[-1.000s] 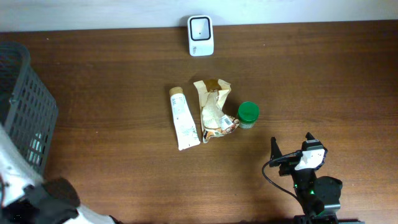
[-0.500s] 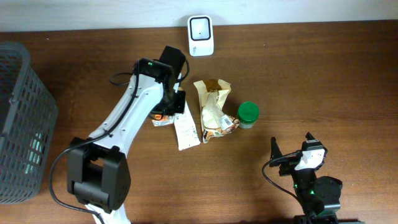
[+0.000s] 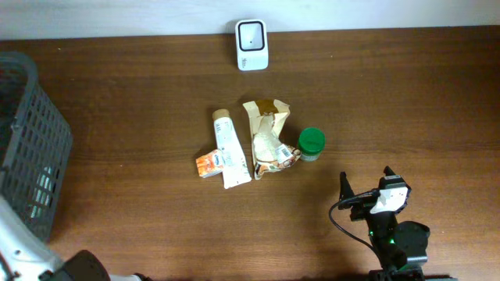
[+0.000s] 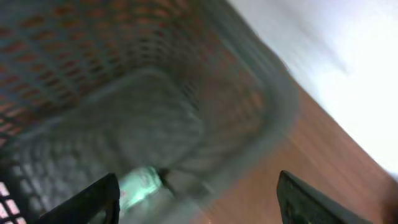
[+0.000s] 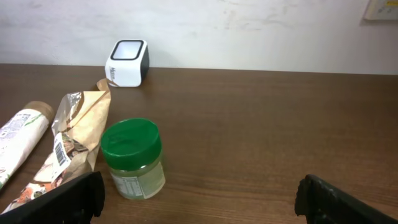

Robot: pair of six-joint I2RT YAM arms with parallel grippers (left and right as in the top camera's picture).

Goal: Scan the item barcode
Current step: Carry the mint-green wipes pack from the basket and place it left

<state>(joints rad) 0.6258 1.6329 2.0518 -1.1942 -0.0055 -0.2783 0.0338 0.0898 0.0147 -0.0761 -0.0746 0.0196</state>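
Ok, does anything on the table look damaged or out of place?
The brown pouch in the middle is badly crumpled and creased. The small orange packet lies askew against the lower end of the tube. Nothing looks spilled.

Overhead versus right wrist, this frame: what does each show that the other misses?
Only overhead: the basket at the table's left edge, and the orange packet beside the tube. Only right wrist: the side label of the jar, and what looks like a barcode on the pouch. Both: the wall behind the table, scanner, tube, pouch and jar.
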